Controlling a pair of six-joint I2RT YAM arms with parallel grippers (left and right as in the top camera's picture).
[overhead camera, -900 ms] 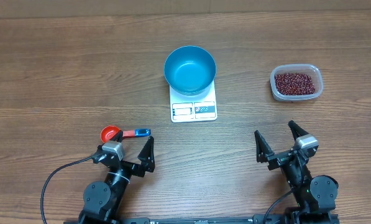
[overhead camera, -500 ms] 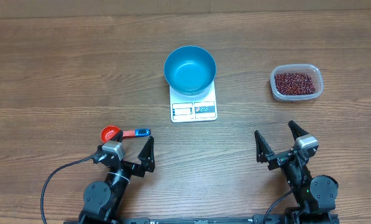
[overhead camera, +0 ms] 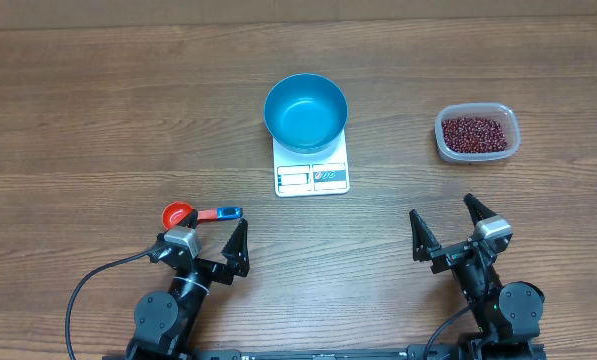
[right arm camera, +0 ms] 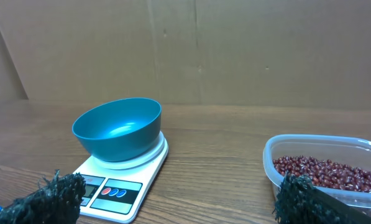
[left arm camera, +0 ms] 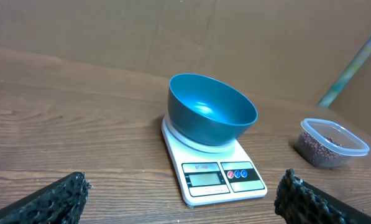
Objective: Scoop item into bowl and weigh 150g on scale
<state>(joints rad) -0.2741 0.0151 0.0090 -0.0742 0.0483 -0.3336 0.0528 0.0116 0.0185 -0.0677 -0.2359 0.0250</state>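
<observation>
My left hand [overhead camera: 203,240] and right hand [overhead camera: 442,215] are both spread wide and empty at the near edge of the wooden counter [overhead camera: 98,120]. The small red plastic scoop with a blue-tipped handle [overhead camera: 183,213] lies just ahead of the left hand. Its long axis runs crosswise, cup end to the left, so I judge the left arm should fetch it. The dark red-brown beans [overhead camera: 474,133] fill a clear plastic tub [overhead camera: 513,140] far ahead of the right hand. The deep blue bowl [overhead camera: 305,112] sits on the flat white scale [overhead camera: 313,178] at centre.
</observation>
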